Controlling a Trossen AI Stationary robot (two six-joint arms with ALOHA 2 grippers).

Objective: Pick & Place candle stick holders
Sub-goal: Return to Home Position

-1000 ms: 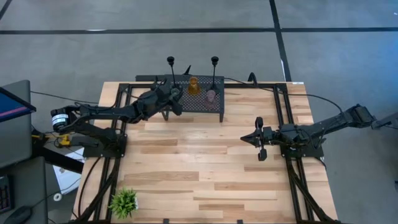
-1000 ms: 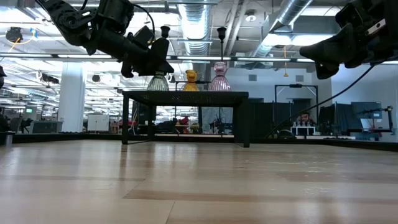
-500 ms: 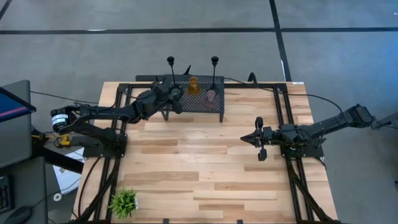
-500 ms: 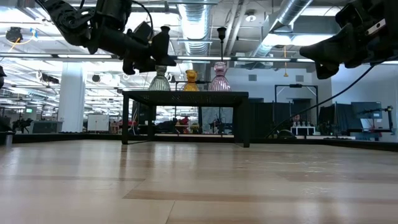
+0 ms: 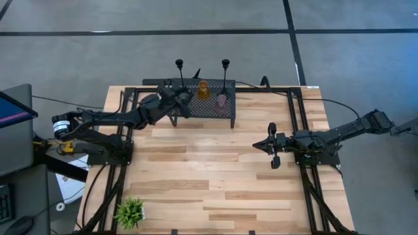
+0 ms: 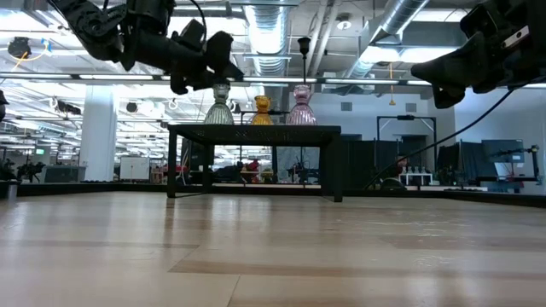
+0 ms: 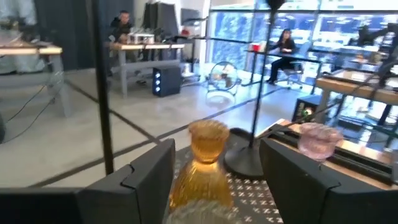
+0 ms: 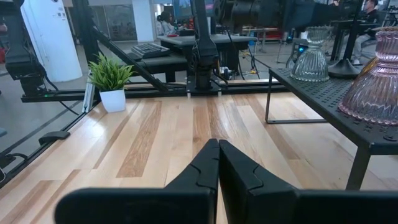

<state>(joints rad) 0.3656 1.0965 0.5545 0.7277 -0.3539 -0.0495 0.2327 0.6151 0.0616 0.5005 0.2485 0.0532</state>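
Candle stick holders (image 5: 203, 90) all on black mesh stand (image 6: 254, 130) at far edge of bench (image 5: 196, 170): grey-green holder (image 6: 220, 107) left, amber holder (image 6: 262, 109) middle, pink holder (image 6: 301, 105) right, black stems (image 5: 225, 63) one toward each end. Left gripper (image 5: 185, 99) hovers over stand's left end above grey-green holder, fingers (image 7: 152, 174) spread, empty. Right gripper (image 8: 218, 144) hangs over bench's right side, well apart from stand, fingers pressed together.

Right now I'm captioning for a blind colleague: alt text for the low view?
A black mesh stand carries a grey-green candle holder, an amber holder and a pink holder in a row. The left gripper hangs above the stand's left end; the right gripper hangs upper right.
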